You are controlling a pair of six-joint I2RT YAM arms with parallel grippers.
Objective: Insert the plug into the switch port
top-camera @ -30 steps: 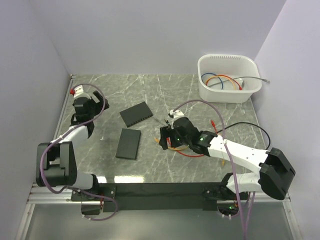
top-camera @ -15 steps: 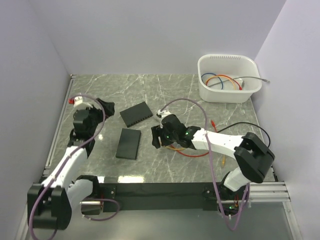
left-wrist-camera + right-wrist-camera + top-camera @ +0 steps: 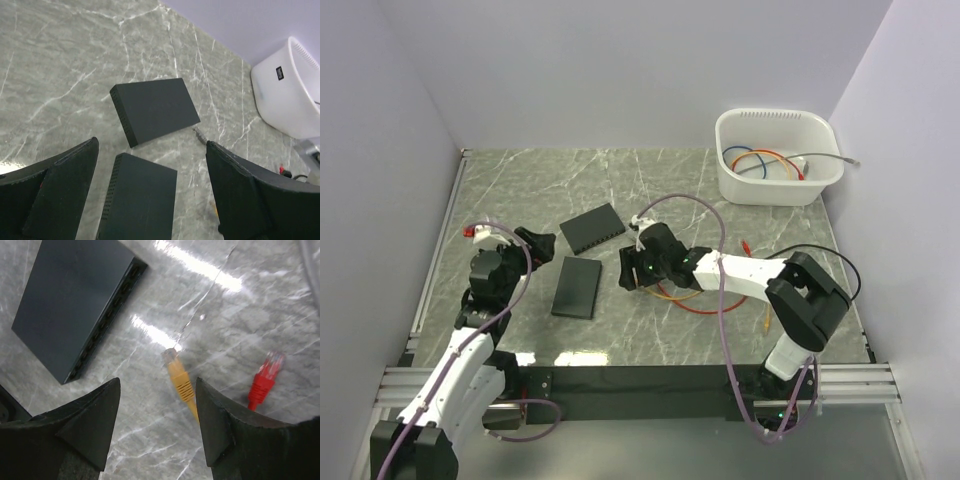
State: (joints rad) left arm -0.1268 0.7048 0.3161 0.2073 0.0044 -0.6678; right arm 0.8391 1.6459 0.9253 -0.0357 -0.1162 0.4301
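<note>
Beware a grab on the wrong connector. Under the right pincer, spread wide and gripping nothing: the yellow plug, flat on the desk mid-scene, between the jaws, with a red plug just to its right. Risk of closing off-centre and catching the boot or the cable instead of the clear tip, leaving the plug tilted and unfit for a port. Risk too of flicking it away across the glossy stone.

Note the switch to the left of the plug in the right wrist view, port row turned toward it, near but apart; cannot tell which of the two boxes. Loose on the desk, so likely to slide away under a push with nothing bracing it.

Left pincer likewise released and empty, hanging above the far switch and the near switch, touching neither. Chance of knocking either box out of line through a late or skewed clamp.

Mind the cable loops by the right arm: possible snag during the carry.

As for writing: only a small dark label on the white bin at far right, too small to read. No brand or print made out on switches or plugs.
</note>
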